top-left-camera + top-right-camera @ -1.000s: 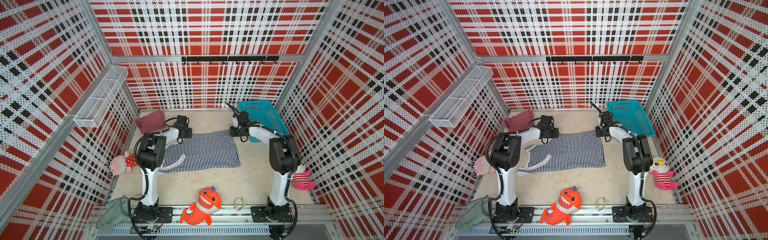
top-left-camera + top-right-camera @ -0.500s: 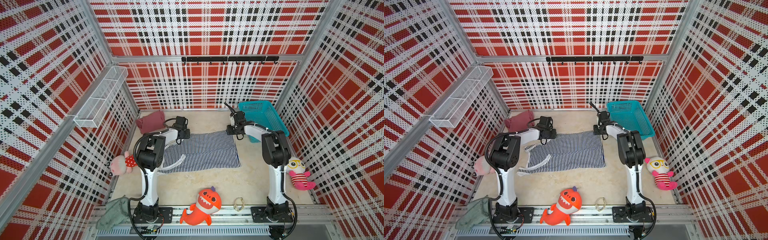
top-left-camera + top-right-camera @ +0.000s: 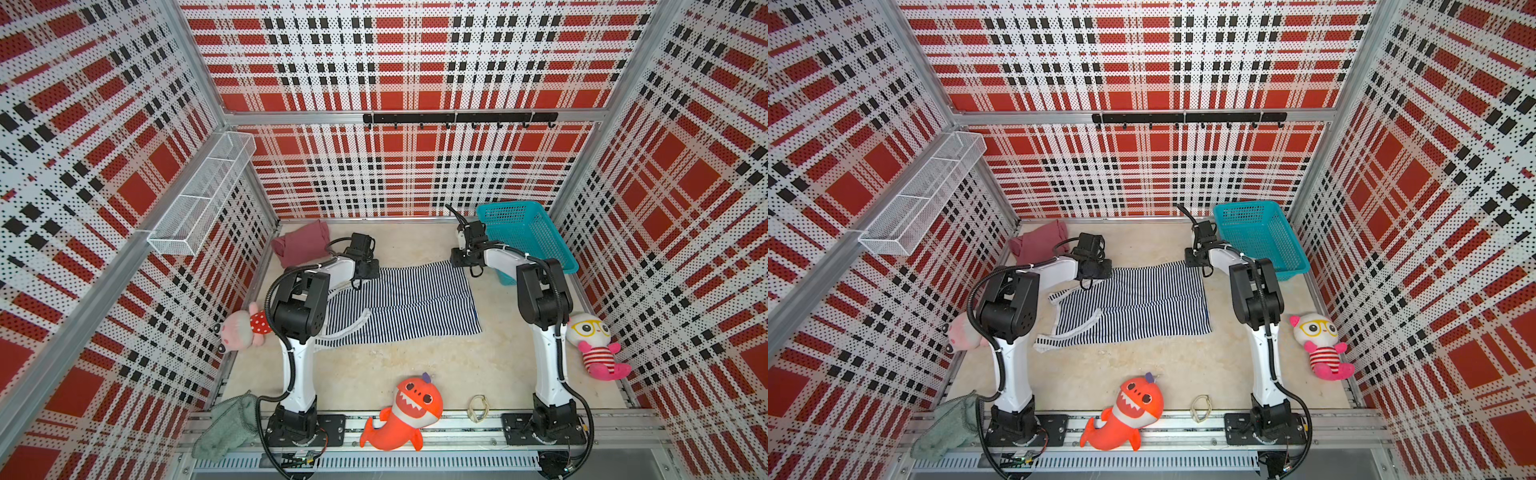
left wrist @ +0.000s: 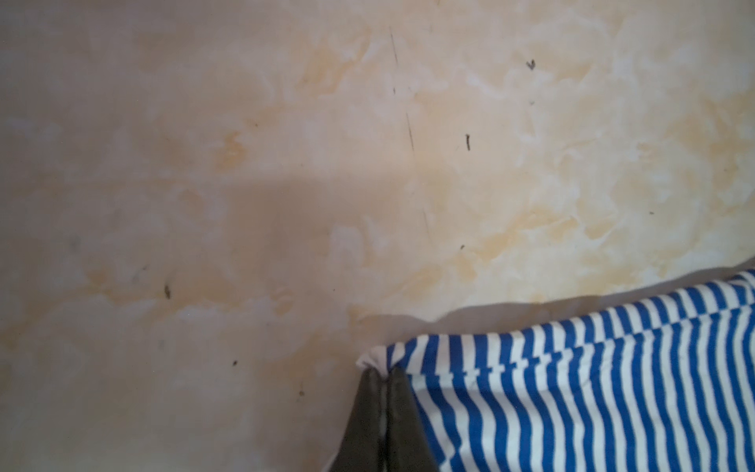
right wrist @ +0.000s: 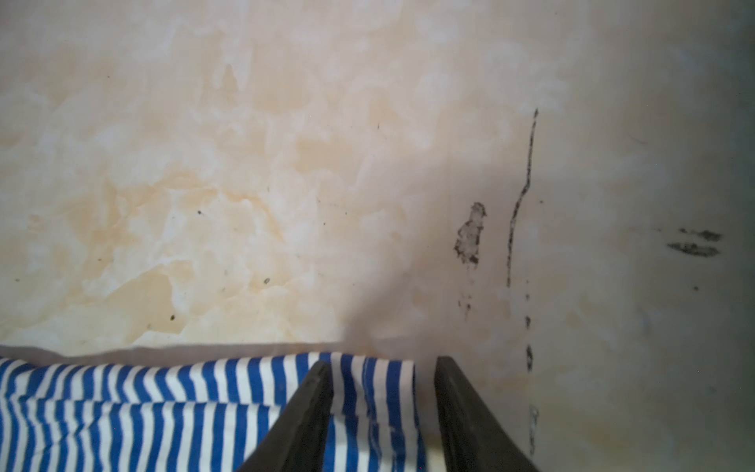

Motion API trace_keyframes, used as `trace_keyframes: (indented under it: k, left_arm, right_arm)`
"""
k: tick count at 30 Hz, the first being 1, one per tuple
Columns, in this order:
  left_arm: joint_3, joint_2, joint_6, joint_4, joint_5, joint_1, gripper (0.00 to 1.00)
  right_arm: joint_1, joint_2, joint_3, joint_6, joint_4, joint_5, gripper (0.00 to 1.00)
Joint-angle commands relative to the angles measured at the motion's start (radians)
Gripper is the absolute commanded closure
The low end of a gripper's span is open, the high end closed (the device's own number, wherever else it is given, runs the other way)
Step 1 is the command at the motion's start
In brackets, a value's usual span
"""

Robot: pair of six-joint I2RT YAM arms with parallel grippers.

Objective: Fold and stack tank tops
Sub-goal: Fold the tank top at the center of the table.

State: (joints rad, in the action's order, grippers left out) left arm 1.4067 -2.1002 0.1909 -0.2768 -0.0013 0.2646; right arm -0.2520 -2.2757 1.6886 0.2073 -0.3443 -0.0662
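The striped tank top (image 3: 399, 305) (image 3: 1129, 305) lies spread flat mid-table. In the left wrist view my left gripper (image 4: 386, 374) is shut on the white-edged far left corner of the striped top (image 4: 592, 392); in a top view the left gripper (image 3: 368, 270) sits low on that corner. My right gripper (image 5: 382, 363) stands open over the far right corner of the stripes (image 5: 367, 384), one finger (image 5: 310, 408) on the cloth and the other on bare table. In a top view the right gripper (image 3: 461, 262) is at that corner. The maroon tank top (image 3: 301, 247) lies folded at the back left.
A teal basket (image 3: 528, 235) stands at the back right, close to the right arm. Plush toys lie around: an orange shark (image 3: 409, 409) in front, a pink doll (image 3: 241, 330) at left, a white-and-pink one (image 3: 594, 347) at right. A grey-green cloth (image 3: 228, 428) hangs at the front left corner.
My left gripper has shut on the striped top's far left corner. The right arm's elbow swung inward, and its gripper stayed open at the far right corner.
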Motion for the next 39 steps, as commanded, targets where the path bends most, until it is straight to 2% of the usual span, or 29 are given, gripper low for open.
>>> trace_keyframes:
  k: [1,5,6,8,9,10,16,22,32,39]
  left_arm:
    - [0.037,0.027,-0.019,-0.023,-0.016,-0.005,1.0]
    - [0.047,0.019,-0.024,-0.031,-0.019,-0.004,1.0]
    - [0.052,0.017,-0.024,-0.033,-0.016,-0.005,1.0]
    - [0.065,0.013,-0.027,-0.041,-0.017,-0.003,1.0]
    - [0.071,0.011,-0.029,-0.045,-0.017,0.0,1.0]
    - [0.08,0.009,-0.033,-0.048,-0.018,0.002,1.0]
    - [0.144,0.002,-0.072,-0.078,-0.038,0.041,1.0]
    - [0.14,0.032,-0.084,-0.084,-0.051,0.054,1.0]
    - [-0.041,0.162,-0.094,-0.038,-0.112,0.07,1.0]
    - [-0.2,0.288,-0.077,0.019,-0.153,0.076,1.0]
  right_arm:
    - [0.007,-0.029,0.022,-0.016,-0.02,0.005,0.53]
    - [0.007,-0.036,0.019,-0.012,-0.024,-0.002,0.61]
    - [0.006,-0.033,0.017,-0.013,-0.021,0.001,0.68]
    - [0.007,-0.019,0.011,-0.014,-0.011,0.006,0.92]
    - [0.008,-0.011,0.008,-0.016,-0.006,0.007,0.98]
    - [0.008,0.0,0.008,-0.014,0.0,0.007,1.0]
    - [0.02,0.07,0.022,-0.058,0.006,-0.016,1.0]
    - [0.046,0.209,-0.108,-0.131,0.1,-0.093,1.0]
    - [0.052,0.431,-0.429,-0.343,0.233,-0.186,1.0]
    - [0.051,0.51,-0.55,-0.384,0.214,-0.226,1.0]
